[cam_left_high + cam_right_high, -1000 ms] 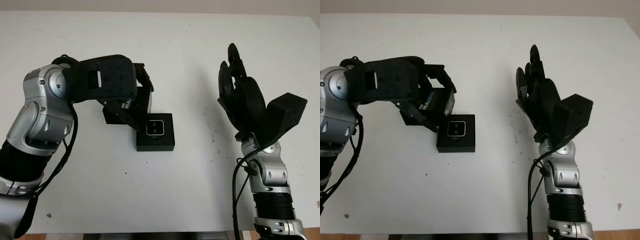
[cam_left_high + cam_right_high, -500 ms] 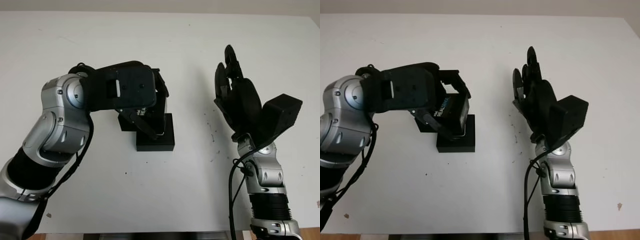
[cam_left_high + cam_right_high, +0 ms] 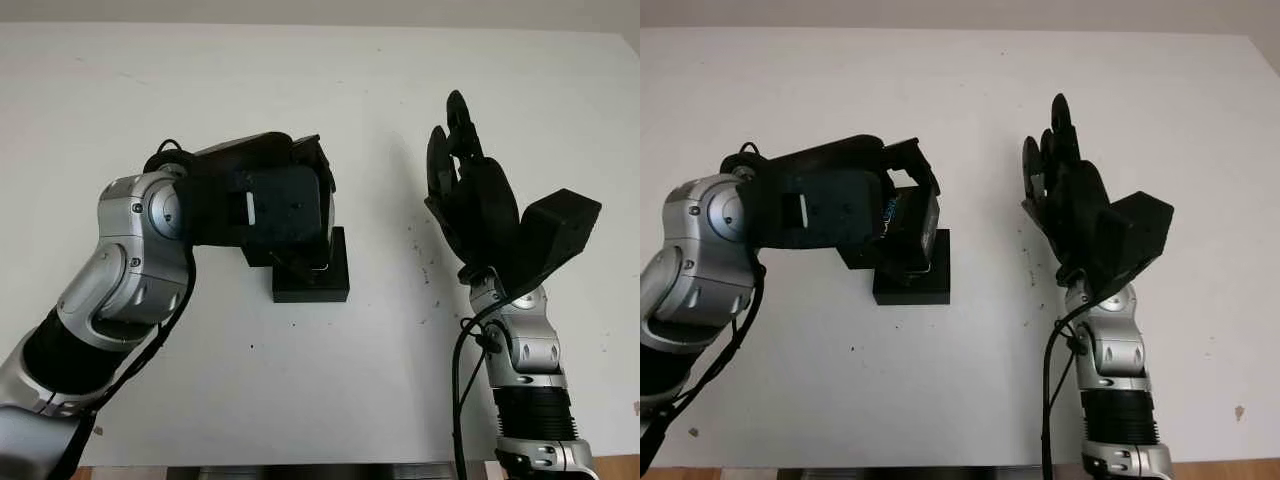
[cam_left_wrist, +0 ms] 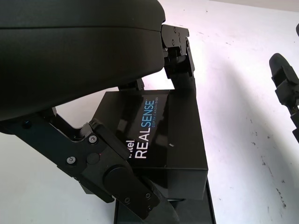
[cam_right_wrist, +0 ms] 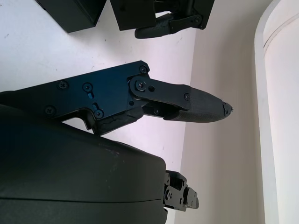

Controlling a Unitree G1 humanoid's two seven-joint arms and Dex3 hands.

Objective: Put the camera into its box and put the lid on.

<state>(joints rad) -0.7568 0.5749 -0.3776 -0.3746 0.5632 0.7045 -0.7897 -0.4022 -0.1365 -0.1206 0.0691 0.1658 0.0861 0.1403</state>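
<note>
Left hand (image 3: 290, 215) fingers (image 4: 117, 186) clamp lid (image 4: 163, 140) above box (image 3: 318, 283), mid-desk (image 3: 300, 400). Right hand (image 3: 475, 205) open, raised near right edge.

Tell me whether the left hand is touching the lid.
Touching. In the left wrist view the left hand has fingers pressed on the near edge of the RealSense lid, with another finger on its far edge.
</note>
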